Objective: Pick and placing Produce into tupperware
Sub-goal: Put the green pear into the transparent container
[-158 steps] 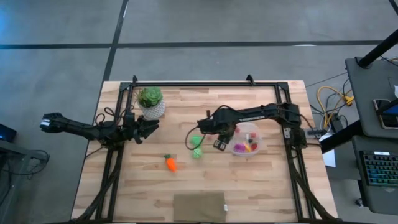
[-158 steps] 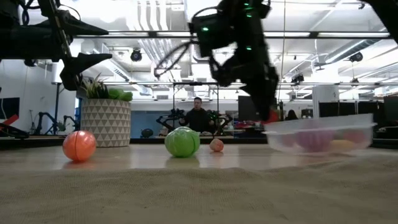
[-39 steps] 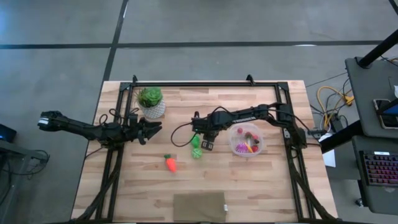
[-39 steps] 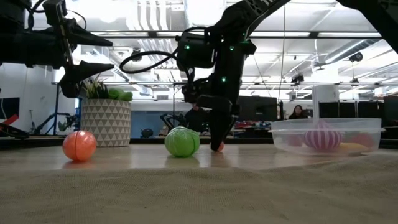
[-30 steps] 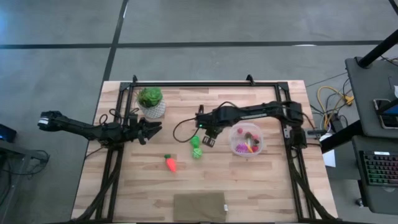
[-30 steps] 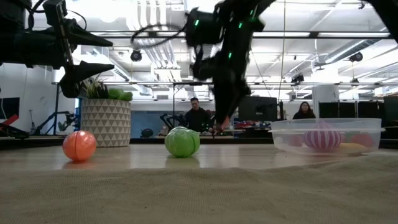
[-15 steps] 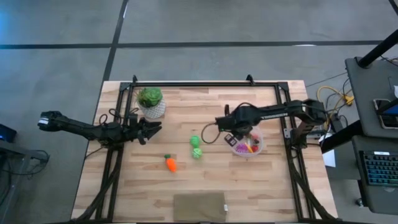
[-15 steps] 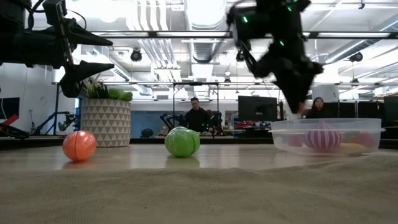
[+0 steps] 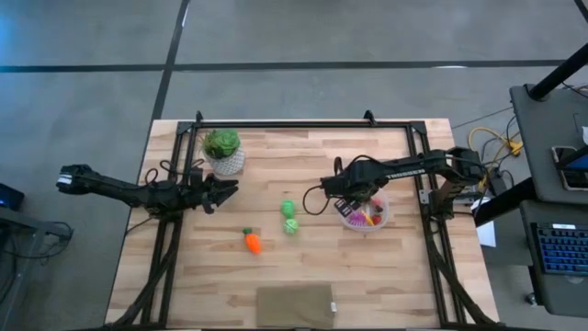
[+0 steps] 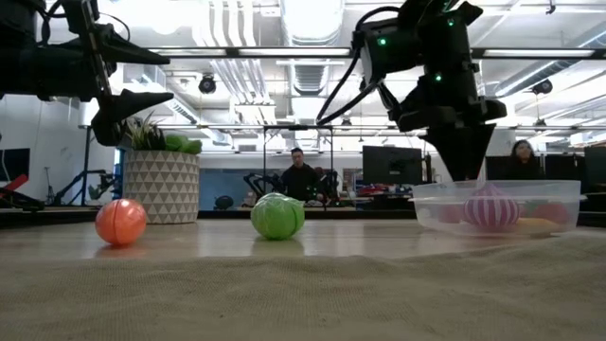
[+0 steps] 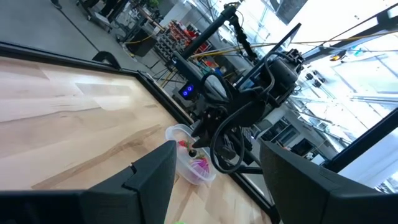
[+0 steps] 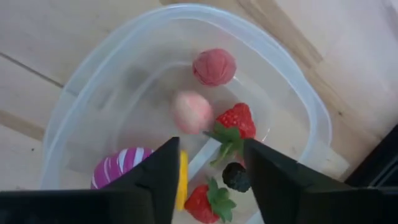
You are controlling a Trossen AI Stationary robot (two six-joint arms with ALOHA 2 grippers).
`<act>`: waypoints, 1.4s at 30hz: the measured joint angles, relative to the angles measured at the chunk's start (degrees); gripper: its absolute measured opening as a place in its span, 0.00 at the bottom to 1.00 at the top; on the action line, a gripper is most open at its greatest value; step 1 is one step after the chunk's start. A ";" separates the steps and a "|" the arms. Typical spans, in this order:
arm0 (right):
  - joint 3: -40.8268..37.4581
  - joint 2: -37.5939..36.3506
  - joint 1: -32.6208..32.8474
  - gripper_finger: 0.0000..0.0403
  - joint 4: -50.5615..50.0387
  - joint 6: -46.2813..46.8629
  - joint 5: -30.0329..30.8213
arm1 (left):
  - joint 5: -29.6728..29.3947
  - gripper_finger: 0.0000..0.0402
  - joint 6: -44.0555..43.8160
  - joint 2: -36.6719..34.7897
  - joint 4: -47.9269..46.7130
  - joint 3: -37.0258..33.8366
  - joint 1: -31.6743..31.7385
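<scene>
Grey concrete floor surrounds a pale wooden bench (image 9: 367, 267) fenced by a black frame, with an open workshop of monitors and ceiling pipes behind it, where a person (image 10: 301, 178) sits far back. Across the bench's left edge the left arm is held high, its left gripper (image 9: 228, 188) just beside the white plant pot (image 9: 223, 162) with its leafy green plant; its jaws stand apart with nothing between them. From the right side the right arm reaches in, and the right gripper (image 9: 347, 204) hangs directly over the tupperware (image 9: 384, 217), pointing down into it; its jaws (image 12: 205, 180) are released and hold nothing. That clear container sits on the right half of the bench and holds a striped magenta piece (image 12: 115, 169), a yellow piece (image 12: 182, 179), two strawberries (image 12: 235, 122), a pale pink ball (image 12: 190, 112), a red ball (image 12: 214, 66) and a small dark berry (image 12: 235, 177). A folded tan cloth (image 9: 294, 305) lies at the near edge of the bench. Near the middle of the bench, well apart from the container, two green balls (image 9: 289, 217) sit close together, and nearer the front edge lies the orange carrot (image 9: 252, 241) with its green top, apart from them
</scene>
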 joint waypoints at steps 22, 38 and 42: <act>17.45 11.20 2.62 0.59 22.73 -15.45 -3.53 | 0.09 0.54 0.00 -0.48 1.74 -0.01 0.00; 34.36 25.48 2.82 0.76 19.91 -23.83 -3.03 | 1.87 0.54 2.26 -7.01 1.12 0.01 0.00; 34.26 26.49 2.97 0.77 20.15 -24.10 -2.05 | 1.75 0.54 3.50 -7.99 -0.07 0.01 -0.01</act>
